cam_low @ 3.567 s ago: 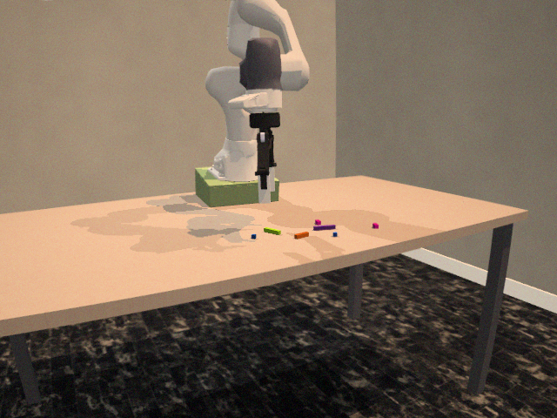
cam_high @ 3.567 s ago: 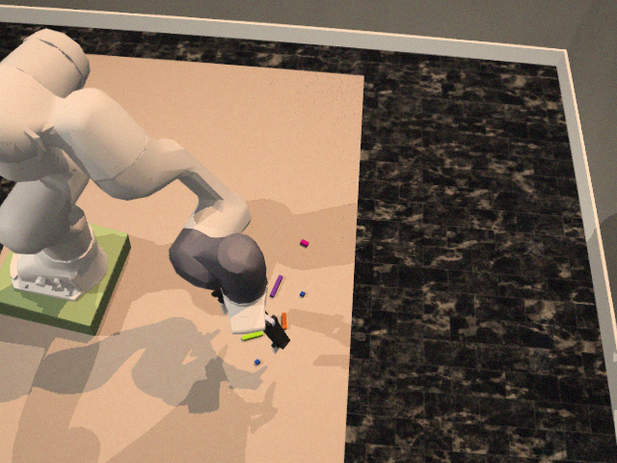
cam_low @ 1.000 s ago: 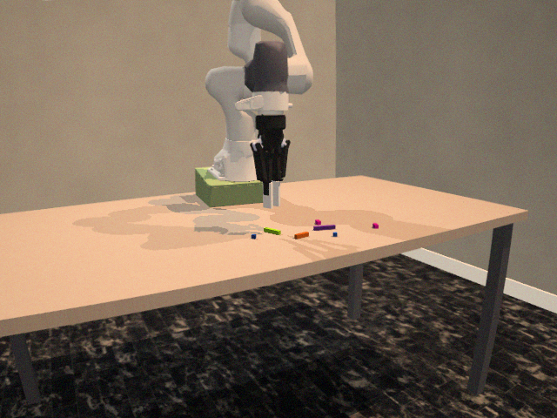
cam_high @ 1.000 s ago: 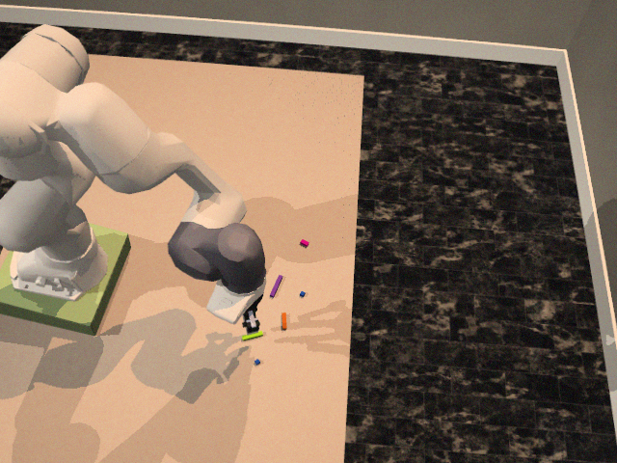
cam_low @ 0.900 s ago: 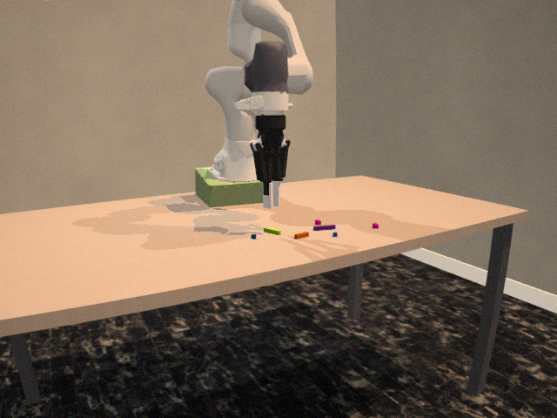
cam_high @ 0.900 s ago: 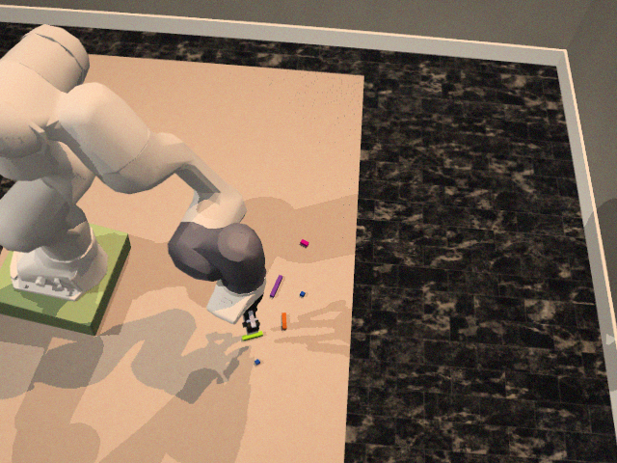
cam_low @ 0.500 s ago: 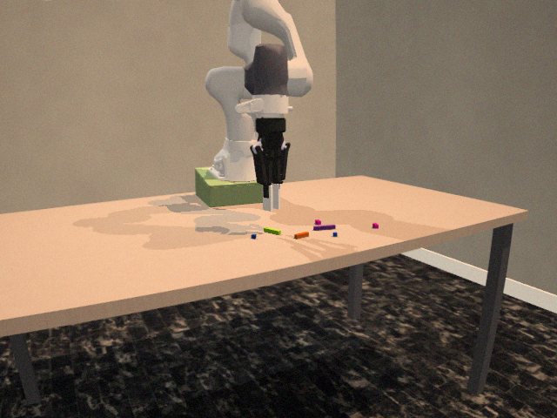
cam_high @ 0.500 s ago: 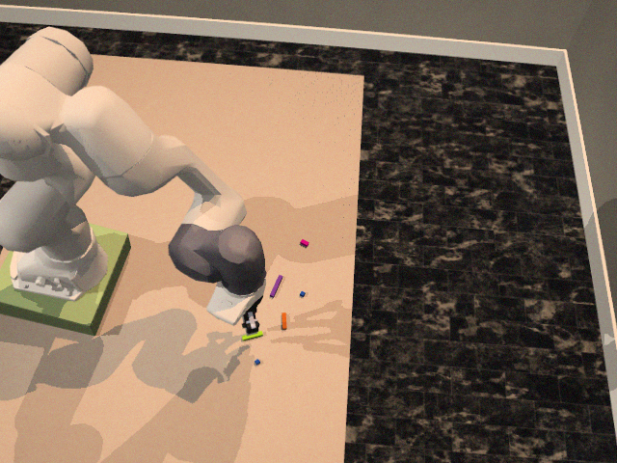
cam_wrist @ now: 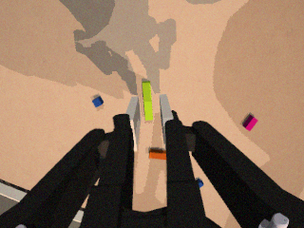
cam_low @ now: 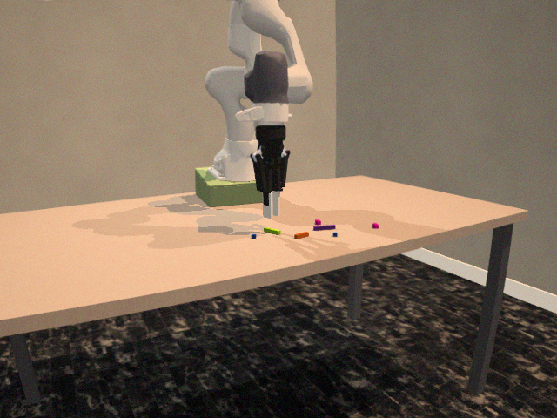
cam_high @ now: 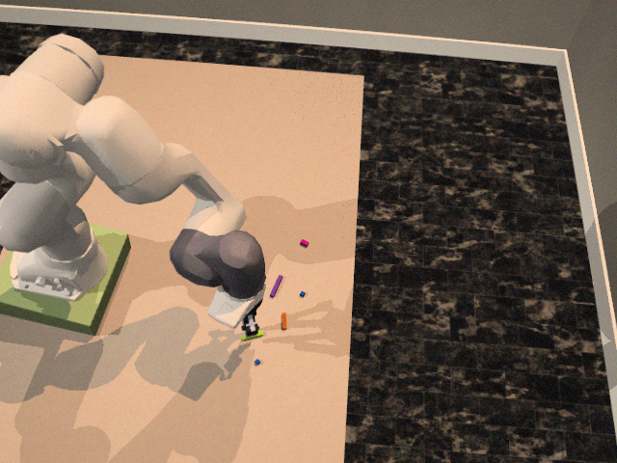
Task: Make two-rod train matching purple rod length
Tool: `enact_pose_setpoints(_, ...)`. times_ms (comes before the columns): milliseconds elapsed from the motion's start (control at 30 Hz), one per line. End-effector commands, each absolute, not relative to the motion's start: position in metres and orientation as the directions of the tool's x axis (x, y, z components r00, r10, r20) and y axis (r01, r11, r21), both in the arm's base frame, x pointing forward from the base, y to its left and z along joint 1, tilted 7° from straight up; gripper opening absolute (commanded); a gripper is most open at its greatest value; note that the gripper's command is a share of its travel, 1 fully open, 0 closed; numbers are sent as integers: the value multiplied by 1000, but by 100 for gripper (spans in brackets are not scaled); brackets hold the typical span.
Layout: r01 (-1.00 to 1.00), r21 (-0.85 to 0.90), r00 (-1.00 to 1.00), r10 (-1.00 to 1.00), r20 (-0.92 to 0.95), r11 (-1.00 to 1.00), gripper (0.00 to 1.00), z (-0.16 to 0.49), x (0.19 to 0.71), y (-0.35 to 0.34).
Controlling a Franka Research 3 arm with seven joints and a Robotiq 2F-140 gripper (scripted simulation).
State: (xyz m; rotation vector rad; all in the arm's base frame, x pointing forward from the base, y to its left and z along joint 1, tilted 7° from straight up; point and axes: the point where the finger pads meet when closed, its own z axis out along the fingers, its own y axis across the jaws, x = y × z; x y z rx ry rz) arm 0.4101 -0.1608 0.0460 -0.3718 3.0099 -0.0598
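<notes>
The end effector (cam_low: 271, 211) hangs upright above the table (cam_low: 135, 265), its fingertips clear of the surface. Its fingers are drawn close together with only a narrow slot between them, and they pinch nothing.

Directly beneath the end effector lies the lime rod (cam_low: 271, 231), flat on the table. In the wrist view it shows through the slot, running lengthwise along it and reaching out past the fingertips. Just beside the end effector, on the side towards the table's edge, lies the orange rod (cam_high: 283, 320), apart from the lime one. The purple rod (cam_high: 276, 285) lies a little beyond the orange rod, touching neither. One small blue rod (cam_high: 256, 362) sits near the lime rod's other side, and a second blue rod (cam_high: 302, 293) lies close by the purple rod. A magenta rod (cam_high: 304, 243) lies well apart from the end effector, farthest of all. Another magenta rod (cam_low: 317, 221) sits just behind the purple rod in the exterior view.
</notes>
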Motion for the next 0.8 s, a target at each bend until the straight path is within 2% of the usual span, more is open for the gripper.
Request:
enact_pose_setpoints(0, -233, -60, -965, -239, -112, 971, 15, 42, 415, -163)
enact_pose_setpoints(767, -233, -60, -965, -239, -112, 971, 15, 22, 417, -163)
